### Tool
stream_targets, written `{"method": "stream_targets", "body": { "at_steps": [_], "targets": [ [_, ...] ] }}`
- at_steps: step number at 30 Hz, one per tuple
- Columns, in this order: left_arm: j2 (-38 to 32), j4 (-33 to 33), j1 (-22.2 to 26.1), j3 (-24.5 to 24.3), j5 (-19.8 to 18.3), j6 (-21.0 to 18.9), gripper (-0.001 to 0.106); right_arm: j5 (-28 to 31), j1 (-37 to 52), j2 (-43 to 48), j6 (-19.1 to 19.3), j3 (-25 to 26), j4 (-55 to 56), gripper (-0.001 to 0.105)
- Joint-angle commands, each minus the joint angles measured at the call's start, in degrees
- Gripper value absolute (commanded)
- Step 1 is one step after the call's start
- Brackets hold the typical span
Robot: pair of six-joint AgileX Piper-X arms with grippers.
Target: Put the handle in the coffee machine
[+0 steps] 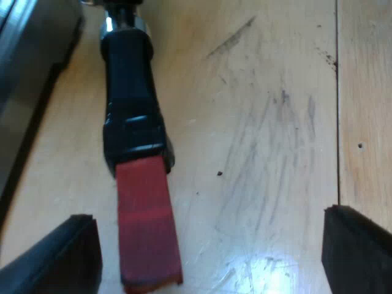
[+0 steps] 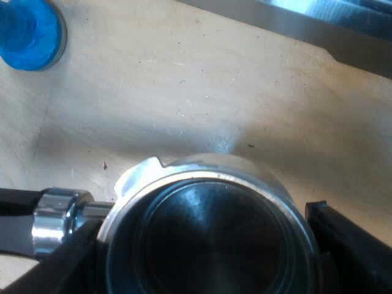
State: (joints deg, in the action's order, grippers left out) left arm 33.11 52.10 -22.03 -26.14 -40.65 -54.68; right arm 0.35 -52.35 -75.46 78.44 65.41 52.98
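Holder (image 1: 130, 92) flat on the table (image 1: 275, 122), left claw (image 1: 208, 217) spread wide around its red end (image 1: 147, 226), right claw (image 2: 196, 220) straddling the metal basket (image 2: 208, 245), squeezing or not I cannot tell, tamper (image 2: 29, 33) nearby

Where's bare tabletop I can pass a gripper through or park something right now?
Free: the scuffed wooden tabletop between the dark handle with a red end and the plank seam; also the wood bordered by the blue tamper, the machine's metal edge and the round metal holder basket. Crowded: the narrow strip between handle and machine's base.
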Motion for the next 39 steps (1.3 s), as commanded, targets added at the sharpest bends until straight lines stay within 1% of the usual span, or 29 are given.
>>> {"method": "stream_targets", "body": {
  "at_steps": [1,5,11,19,23,28,31,35,39],
  "targets": [
    [2.11,-2.12,-0.81,-0.1,0.65,-0.78,0.074,-0.35,0.17,1.07,-0.16,0.59,-0.03,0.0],
    [6.05,-5.16,-0.82,-0.1,2.13,-0.78,0.074,-0.35,0.17,1.07,-0.16,0.59,-0.03,0.0],
    [8.83,-7.86,-0.82,-0.1,2.17,-0.78,0.074,-0.35,0.17,1.07,-0.16,0.59,-0.03,0.0],
    [11.92,-9.91,-0.82,-0.1,1.34,-0.78,0.074,-0.35,0.17,1.07,-0.16,0.59,-0.03,0.0],
    [14.67,-12.25,-0.82,-0.1,0.88,-0.78,0.074,-0.35,0.17,1.07,-0.16,0.59,-0.03,0.0],
    [17.28,-13.23,-0.82,-0.1,0.9,-0.34,0.074,-0.35,0.17,1.07,-0.16,0.59,-0.03,0.0],
    [18.46,-14.59,-0.82,-0.1,-0.44,-0.34,0.074,-0.35,0.17,1.07,-0.16,0.59,-0.03,0.0],
    [19.98,-16.58,-0.82,-0.1,-0.43,-0.34,0.074,-0.35,0.17,1.07,-0.16,0.59,-0.03,0.0],
    [21.67,-16.9,-0.82,-0.1,-0.43,-0.34,0.074,-0.35,0.17,1.07,-0.16,0.59,-0.03,0.0]
  ]
}}
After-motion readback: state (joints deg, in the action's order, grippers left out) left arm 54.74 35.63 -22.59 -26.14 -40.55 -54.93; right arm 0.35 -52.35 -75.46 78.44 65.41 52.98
